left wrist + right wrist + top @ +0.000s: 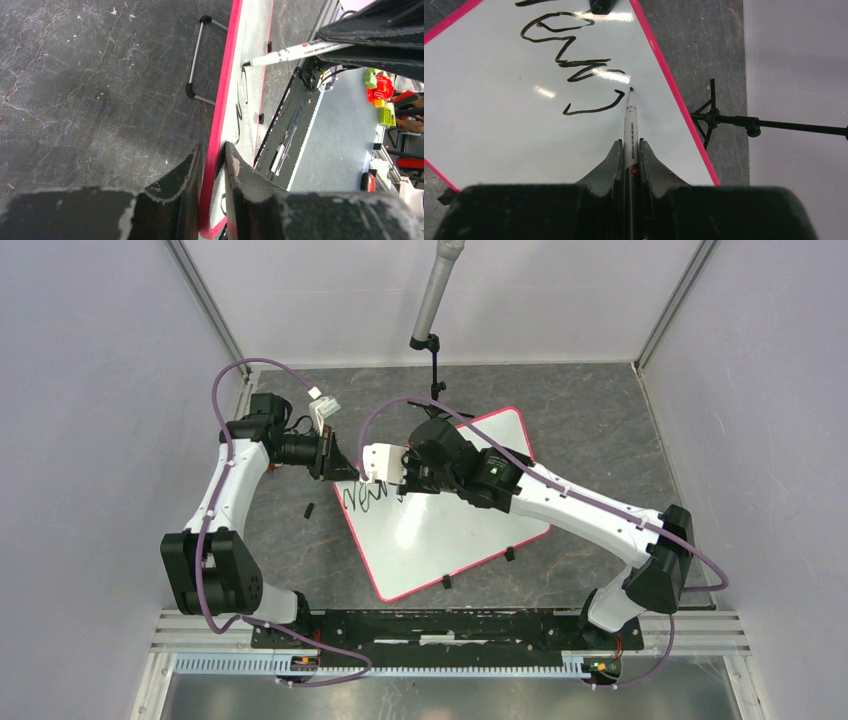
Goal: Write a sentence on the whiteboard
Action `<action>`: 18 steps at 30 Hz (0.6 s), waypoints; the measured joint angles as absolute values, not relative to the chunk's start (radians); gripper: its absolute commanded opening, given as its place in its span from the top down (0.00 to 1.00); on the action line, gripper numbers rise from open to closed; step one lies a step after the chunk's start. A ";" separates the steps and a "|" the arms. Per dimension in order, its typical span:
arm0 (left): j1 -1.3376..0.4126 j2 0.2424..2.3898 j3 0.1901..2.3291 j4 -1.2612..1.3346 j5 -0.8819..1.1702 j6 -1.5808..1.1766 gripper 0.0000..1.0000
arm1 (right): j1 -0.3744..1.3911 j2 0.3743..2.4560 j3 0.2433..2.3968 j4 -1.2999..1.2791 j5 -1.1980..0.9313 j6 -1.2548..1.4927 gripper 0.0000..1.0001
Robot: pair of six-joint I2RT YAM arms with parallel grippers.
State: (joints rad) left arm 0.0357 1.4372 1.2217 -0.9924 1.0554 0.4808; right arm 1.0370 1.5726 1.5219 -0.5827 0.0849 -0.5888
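Dark marbled tabletop [600, 440] holds the whiteboard [440, 540] at frame centre. Left gripper [212, 150] pinches its pink rim [220, 125], apparently steadying it, while right gripper [630, 145] clamps a marker [630, 112] beside the sentence [584, 63].

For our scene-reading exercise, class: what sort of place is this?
Likely a robotics lab cell: plain grey partition walls around a dark marbled tabletop, two white-and-black robot arms bolted to a black base rail.

The sentence [368, 496], black cursive near the whiteboard's [440, 540] left corner at the centre of the top view, could not be surely read. The marker [630, 131] bore print too small to read.
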 measured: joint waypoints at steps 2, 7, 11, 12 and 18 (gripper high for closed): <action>0.036 1.437 1.221 -0.991 1.054 0.481 0.97 | 1.030 1.578 1.522 -0.581 0.089 -0.588 1.00; 0.036 1.437 1.220 -0.989 1.054 0.481 0.97 | 1.029 1.579 1.522 -0.580 0.089 -0.589 1.00; 0.036 1.437 1.220 -0.989 1.054 0.481 0.97 | 1.028 1.577 1.522 -0.582 0.083 -0.589 1.00; 0.036 1.437 1.220 -0.989 1.054 0.481 0.98 | 1.027 1.575 1.522 -0.584 0.083 -0.589 1.00; 0.036 1.437 1.220 -0.990 1.055 0.481 0.97 | 1.018 1.527 1.488 -0.593 0.071 -0.584 1.00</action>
